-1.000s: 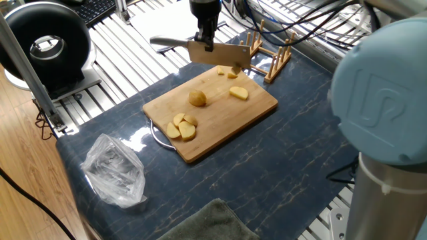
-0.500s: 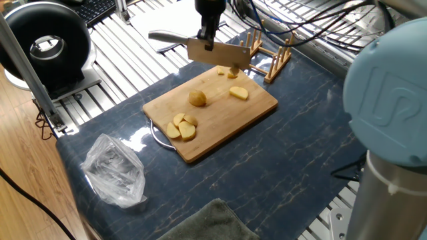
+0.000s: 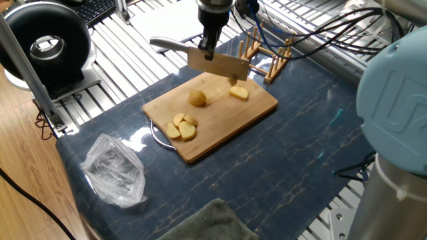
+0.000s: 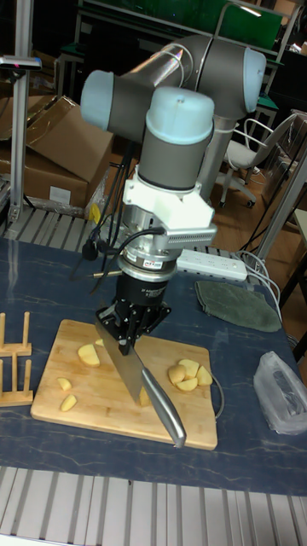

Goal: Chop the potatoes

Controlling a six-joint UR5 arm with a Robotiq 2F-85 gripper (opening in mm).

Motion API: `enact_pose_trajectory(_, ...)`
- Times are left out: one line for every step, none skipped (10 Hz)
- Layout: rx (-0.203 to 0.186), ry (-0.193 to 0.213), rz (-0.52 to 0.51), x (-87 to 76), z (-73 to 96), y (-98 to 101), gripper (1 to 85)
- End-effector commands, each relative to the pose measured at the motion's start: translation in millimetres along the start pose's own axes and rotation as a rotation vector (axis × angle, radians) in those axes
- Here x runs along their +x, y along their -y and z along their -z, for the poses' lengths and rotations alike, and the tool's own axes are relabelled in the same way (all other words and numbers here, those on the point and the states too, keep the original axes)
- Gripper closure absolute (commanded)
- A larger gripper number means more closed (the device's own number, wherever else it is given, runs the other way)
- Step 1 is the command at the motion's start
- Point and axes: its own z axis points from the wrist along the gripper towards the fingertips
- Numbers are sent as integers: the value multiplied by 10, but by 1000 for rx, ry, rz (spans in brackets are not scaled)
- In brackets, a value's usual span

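My gripper (image 3: 209, 45) is shut on a cleaver-style knife (image 3: 218, 65), whose steel handle (image 3: 167, 45) sticks out to the left. The blade hangs low over the far edge of the bamboo board (image 3: 220, 123). The potatoes lie on the board: a rounded piece (image 3: 197, 99) in the middle, a wedge (image 3: 239, 93) to the right, and a cluster of slices (image 3: 181, 127) at the near left. In the tall fixed view the gripper (image 4: 128, 328) holds the knife (image 4: 135, 375) tilted over the board (image 4: 98, 418), with potato pieces (image 4: 88, 354) to one side and a cluster (image 4: 189, 373) to the other.
A wooden rack (image 3: 267, 53) stands just behind the board. A crumpled plastic bag (image 3: 115, 170) lies at the front left, and a green cloth (image 3: 207, 223) at the front edge. A black round device (image 3: 43, 43) sits at the far left. The arm's grey-blue joint (image 3: 393, 100) fills the right.
The gripper has brought the knife down a little over the board's far edge. The blade now covers the small pieces that showed there before.
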Motion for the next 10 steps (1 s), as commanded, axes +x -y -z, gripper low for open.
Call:
enact_pose_trajectory(-22,48,-38,-177,-146,-38,847)
enact_pose_trajectory(-26,55,-48,-246,-157,-50,847)
enact_pose_trajectory(-24,57,-51,-293,-158,-52,847)
enact_pose_trajectory(-25,66,-53,-335,-169,-51,847)
enact_pose_trajectory(-27,72,-52,-357,-182,-40,847)
enact_pose_trajectory(-38,81,-53,-388,-194,-38,847)
enact_pose_trajectory(-45,90,-57,-418,-206,-33,847)
enact_pose_trajectory(-45,97,-55,-435,-227,-10,847)
enact_pose_trajectory(-51,109,-58,-463,-249,-13,847)
enact_pose_trajectory(-49,113,-55,-461,-264,9,847)
